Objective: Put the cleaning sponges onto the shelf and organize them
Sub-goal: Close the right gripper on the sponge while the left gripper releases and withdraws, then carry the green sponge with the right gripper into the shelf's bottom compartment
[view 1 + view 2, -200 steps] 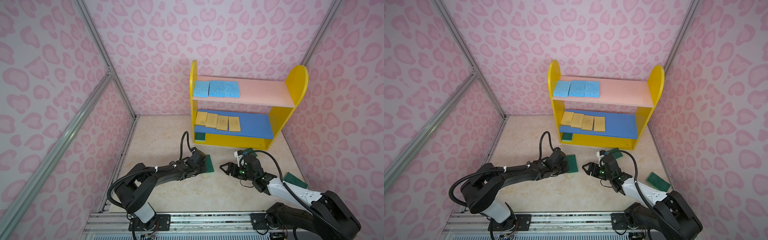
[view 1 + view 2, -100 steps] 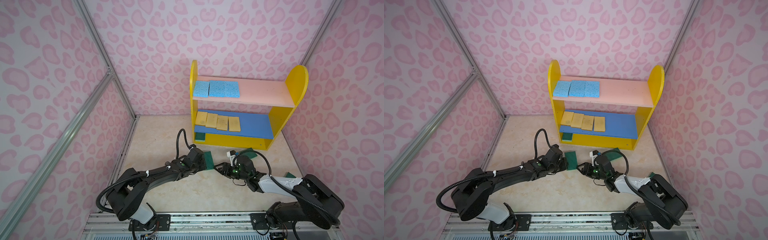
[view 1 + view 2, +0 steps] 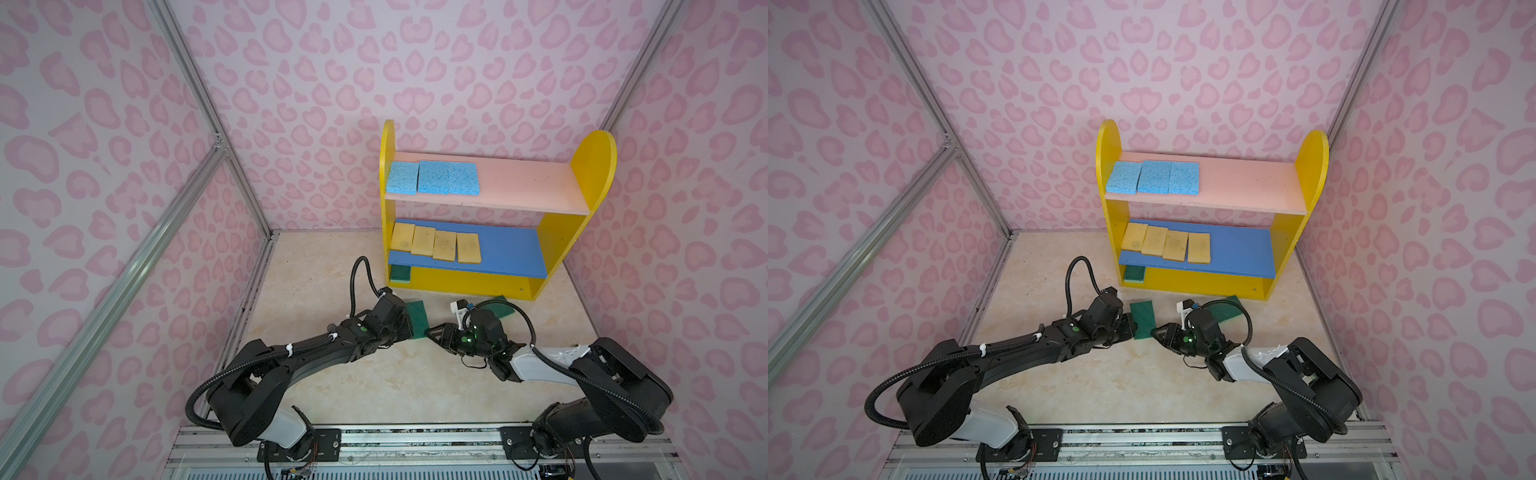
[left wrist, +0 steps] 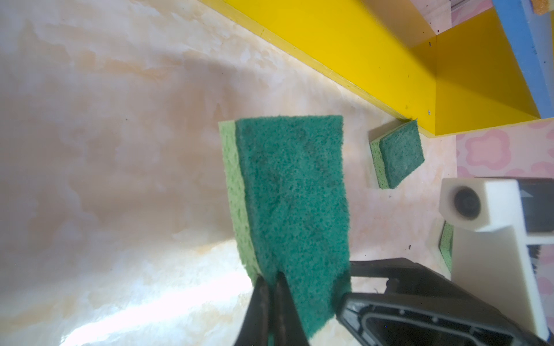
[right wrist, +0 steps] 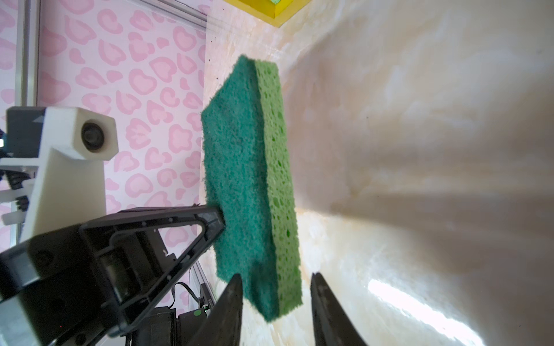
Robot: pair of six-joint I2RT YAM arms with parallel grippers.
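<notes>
Shelf (image 3: 594, 166) filled at its left end only: three blue sponges (image 3: 432, 178) on the pink board (image 3: 519, 183), four yellow sponges (image 3: 434, 245) on the blue board (image 3: 511, 253), one stowed green sponge (image 3: 400, 272) on the yellow base (image 3: 469, 284); eight placed, greens unfinished. In front of the shelf's left half, left gripper (image 4: 269, 280) pinches the held green sponge (image 4: 293, 194) by one edge; right gripper (image 5: 275, 278) straddles a corner of it, jaws spread, one side not touching; reads as a handover. A loose green sponge (image 4: 401, 152) lies by the shelf's right front corner, unplaced.
</notes>
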